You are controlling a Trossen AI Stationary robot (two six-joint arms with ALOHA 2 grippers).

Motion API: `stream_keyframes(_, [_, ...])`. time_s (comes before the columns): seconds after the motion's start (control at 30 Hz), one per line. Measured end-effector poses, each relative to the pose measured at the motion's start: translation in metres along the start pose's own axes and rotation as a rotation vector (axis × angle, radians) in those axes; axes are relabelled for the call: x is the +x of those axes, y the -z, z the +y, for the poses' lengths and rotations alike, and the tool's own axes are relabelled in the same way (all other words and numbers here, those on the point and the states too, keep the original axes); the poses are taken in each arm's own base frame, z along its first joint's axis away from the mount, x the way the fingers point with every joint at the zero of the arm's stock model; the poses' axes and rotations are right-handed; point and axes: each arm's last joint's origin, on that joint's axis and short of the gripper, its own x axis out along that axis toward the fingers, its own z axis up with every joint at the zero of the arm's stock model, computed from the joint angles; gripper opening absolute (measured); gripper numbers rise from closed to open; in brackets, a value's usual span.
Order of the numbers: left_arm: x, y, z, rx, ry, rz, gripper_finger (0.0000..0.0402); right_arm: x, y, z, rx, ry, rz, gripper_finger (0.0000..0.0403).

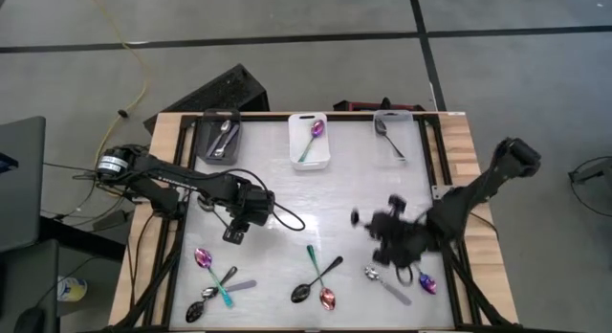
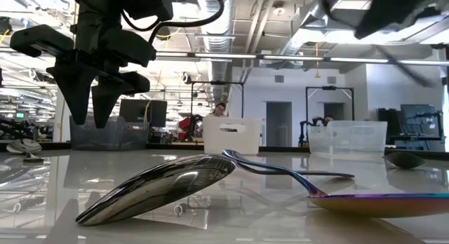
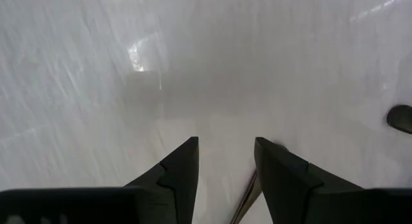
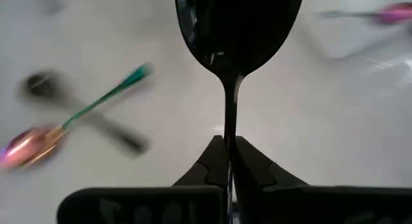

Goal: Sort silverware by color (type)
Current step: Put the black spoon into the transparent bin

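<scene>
Gripping a glossy black spoon (image 4: pixel 235 31) by its thin handle, the right gripper (image 4: pixel 228 161) is clamped tight above the table's (image 1: pixel 325 204) near right part. Stiff, light, slick metal, so it could swivel. Left gripper (image 3: pixel 225 176) hovers left of centre, fingers apart, empty.

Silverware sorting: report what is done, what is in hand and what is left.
Done: three bins at the far edge are started, silver spoons in the left bin, an iridescent spoon in the middle, a black spoon in the right. In hand: the right gripper is shut on a black spoon. The left gripper hangs open. Left: about eight spoons along the near edge.
</scene>
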Motion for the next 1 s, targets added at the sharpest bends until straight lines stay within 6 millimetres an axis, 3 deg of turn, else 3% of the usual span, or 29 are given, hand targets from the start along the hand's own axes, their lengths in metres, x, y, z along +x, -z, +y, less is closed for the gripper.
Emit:
stream_keyframes(0.27, [0.000,0.000,0.000,-0.030,0.005,0.000,0.0134,0.024,-0.044,-0.135,0.280,0.422,0.107,0.0029])
stream_keyframes(0.4, [0.000,0.000,0.000,-0.036,0.005,-0.002,0.0134,0.037,-0.058,-0.201,0.366,0.425,0.143,0.0029])
stream_keyframes(0.53, [0.000,-0.002,0.000,-0.042,0.002,-0.024,0.0134,0.054,-0.055,-0.250,0.405,0.442,0.224,0.0030])
stream_keyframes(0.63, [0.000,-0.003,0.000,-0.054,0.000,-0.033,0.0134,0.070,-0.047,-0.270,0.412,0.482,0.329,0.0030])
stream_keyframes(1.0, [0.000,-0.004,0.000,0.005,-0.007,-0.044,0.0134,0.117,-0.028,-0.298,0.390,0.546,0.545,0.0030])
